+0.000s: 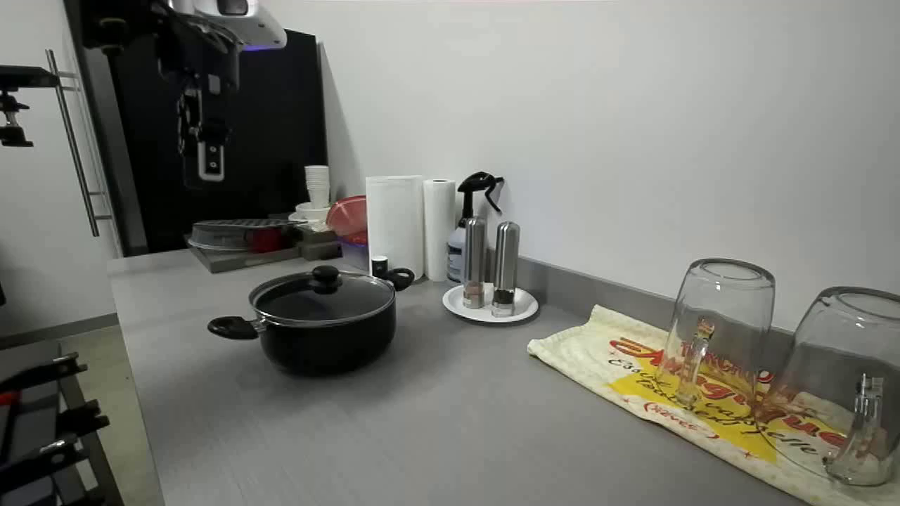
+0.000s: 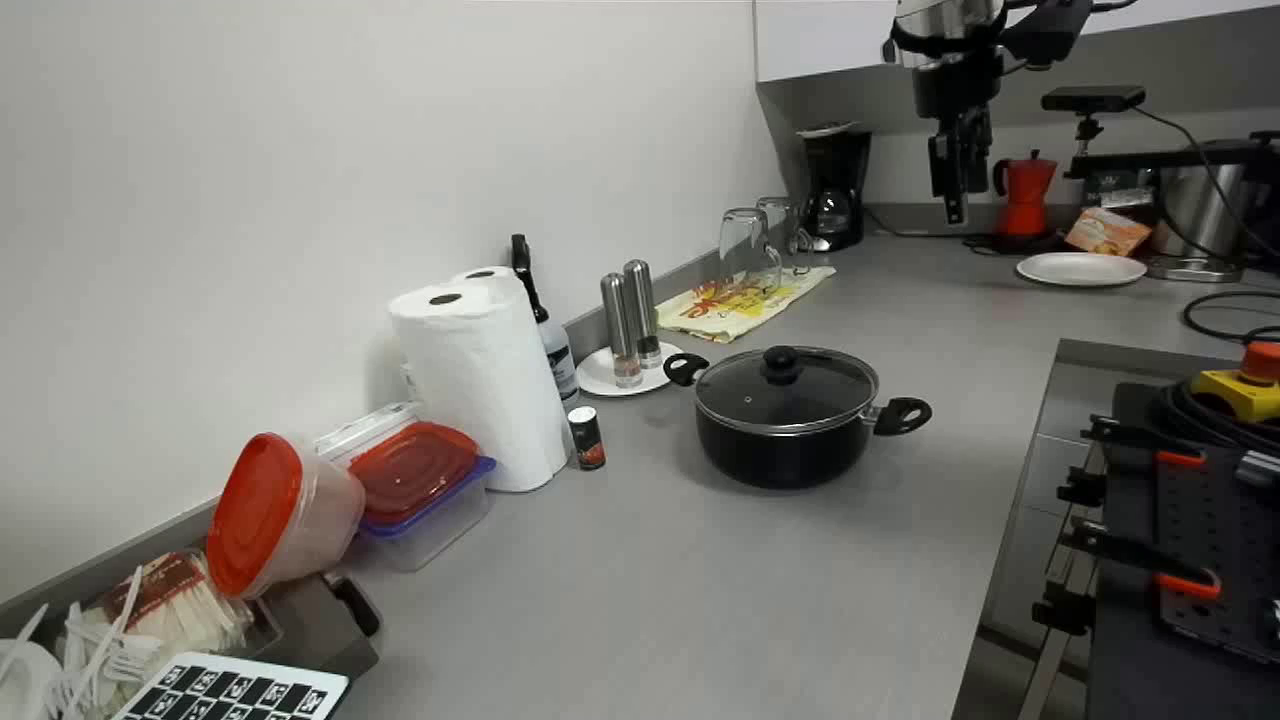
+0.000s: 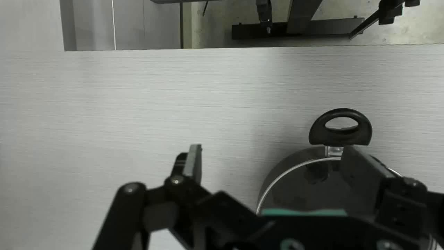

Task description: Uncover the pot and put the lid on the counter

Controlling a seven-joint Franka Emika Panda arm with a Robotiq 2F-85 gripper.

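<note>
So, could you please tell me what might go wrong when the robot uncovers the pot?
The knob is small and rounded, so the gripper might slip off it. Swung wide, the lid could topple the tall grinders standing near the pot. Set down too close to where the counter ends, it might slide off.

- black pot (image 1: 327,346), black side handles (image 1: 233,328)
- dark lid (image 1: 339,303) on the pot, silver rim, black knob (image 1: 325,276)
- grey counter (image 2: 640,610) beneath the pot, finely streaked in the wrist view
- black gripper (image 3: 277,166) higher than the pot, grey pads (image 3: 193,163)
- cream cloth (image 1: 724,425) well apart from the pot, yellow patch, red and black lettering
- white plate (image 1: 522,308) and two silver mills (image 1: 506,260) near the pot
- dark jar (image 2: 587,440) near the pot, white cap, red marking
- white paper rolls (image 2: 487,390) further from the pot
- board (image 2: 235,693) well apart from the pot, black-and-white chequered pattern
</note>
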